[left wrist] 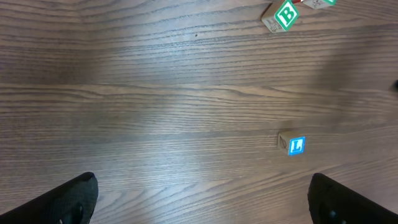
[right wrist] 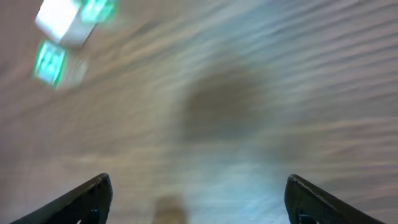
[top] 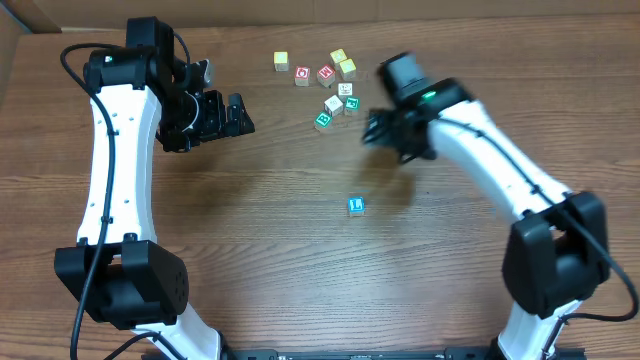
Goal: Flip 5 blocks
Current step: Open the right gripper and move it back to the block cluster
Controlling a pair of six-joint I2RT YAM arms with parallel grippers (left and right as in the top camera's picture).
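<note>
The blocks lie in a cluster at the back centre: two white-faced ones point(top: 346, 89) point(top: 333, 103), a teal one point(top: 352, 104) and a green one point(top: 323, 120). In the left wrist view the green one shows a letter B point(left wrist: 283, 15). One blue-faced block point(top: 355, 206) point(left wrist: 292, 144) lies alone nearer the middle. My right gripper point(top: 383, 130) point(right wrist: 199, 199) hovers just right of the cluster, blurred, open and holding nothing. Blurred green blocks point(right wrist: 51, 62) show at the upper left of its view. My left gripper point(top: 240, 115) point(left wrist: 202, 199) is open and empty, left of the cluster.
Yellow cubes point(top: 281, 61) point(top: 343, 62) and red-faced cubes point(top: 302, 76) point(top: 326, 73) sit at the back of the cluster. A cardboard edge point(top: 10, 40) shows at the far left. The wooden table point(top: 250, 230) stretches toward the front.
</note>
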